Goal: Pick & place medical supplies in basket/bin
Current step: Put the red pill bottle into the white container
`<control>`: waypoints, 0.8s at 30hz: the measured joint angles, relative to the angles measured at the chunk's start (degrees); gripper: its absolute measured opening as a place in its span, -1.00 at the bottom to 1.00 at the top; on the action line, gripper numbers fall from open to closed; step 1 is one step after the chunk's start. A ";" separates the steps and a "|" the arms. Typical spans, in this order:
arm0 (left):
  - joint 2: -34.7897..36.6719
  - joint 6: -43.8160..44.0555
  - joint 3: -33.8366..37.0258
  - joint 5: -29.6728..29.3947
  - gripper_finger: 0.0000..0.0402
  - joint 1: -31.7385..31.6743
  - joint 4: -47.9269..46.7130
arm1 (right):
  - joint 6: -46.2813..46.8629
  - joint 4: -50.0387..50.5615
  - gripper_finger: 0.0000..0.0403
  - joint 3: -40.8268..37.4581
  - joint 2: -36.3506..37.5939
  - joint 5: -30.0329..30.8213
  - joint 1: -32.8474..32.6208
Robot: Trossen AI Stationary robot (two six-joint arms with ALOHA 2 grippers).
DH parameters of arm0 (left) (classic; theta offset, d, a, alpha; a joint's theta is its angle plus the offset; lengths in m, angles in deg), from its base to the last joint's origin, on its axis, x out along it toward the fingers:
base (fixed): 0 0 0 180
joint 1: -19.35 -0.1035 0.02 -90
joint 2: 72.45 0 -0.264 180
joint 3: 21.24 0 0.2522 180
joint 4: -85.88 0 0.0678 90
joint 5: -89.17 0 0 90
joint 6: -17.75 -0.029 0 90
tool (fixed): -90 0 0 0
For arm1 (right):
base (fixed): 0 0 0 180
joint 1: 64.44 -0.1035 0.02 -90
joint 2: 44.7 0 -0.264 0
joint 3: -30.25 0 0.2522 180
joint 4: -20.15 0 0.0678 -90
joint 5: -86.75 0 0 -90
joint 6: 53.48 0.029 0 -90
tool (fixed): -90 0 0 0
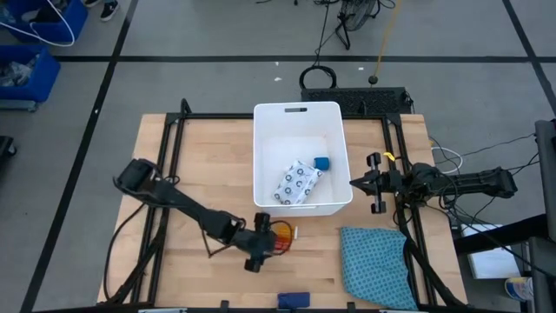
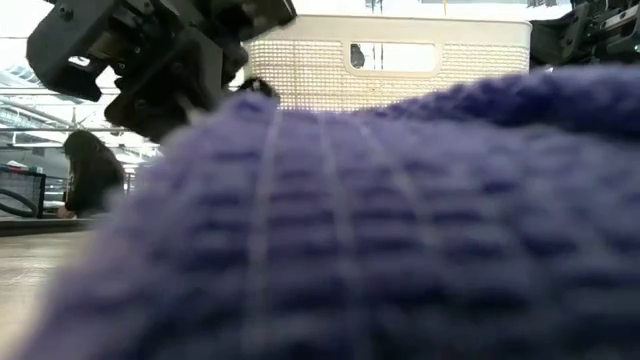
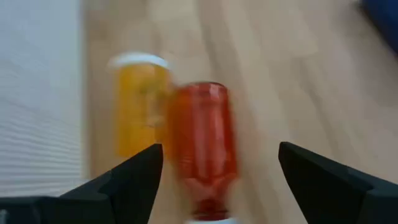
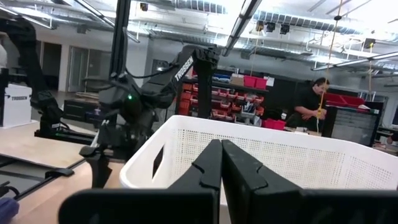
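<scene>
L gripper is low over the table just in front of the bin, fingers apart, lined up on an orange and a red bottle lying side by side. Pick step, I'd say: next, close on one w/o nudging the other. Packet and cube are in the bin. R gripper waits beside it, fingers together.

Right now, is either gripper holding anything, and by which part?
Nothing is held. The left gripper is open above the red bottle, fingers apart from it. The right gripper is shut and empty beside the bin.
</scene>
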 joint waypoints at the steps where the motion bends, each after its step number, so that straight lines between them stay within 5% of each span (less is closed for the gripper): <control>1: -0.29 0.85 -0.06 1.71 0.63 -0.29 -0.01 | -0.02 -0.02 -1.00 -0.01 0.00 0.00 0.00; 24: -7.36 4.38 -0.21 3.79 0.62 -1.18 4.28 | -0.09 -0.93 -1.00 0.00 0.00 0.00 -0.01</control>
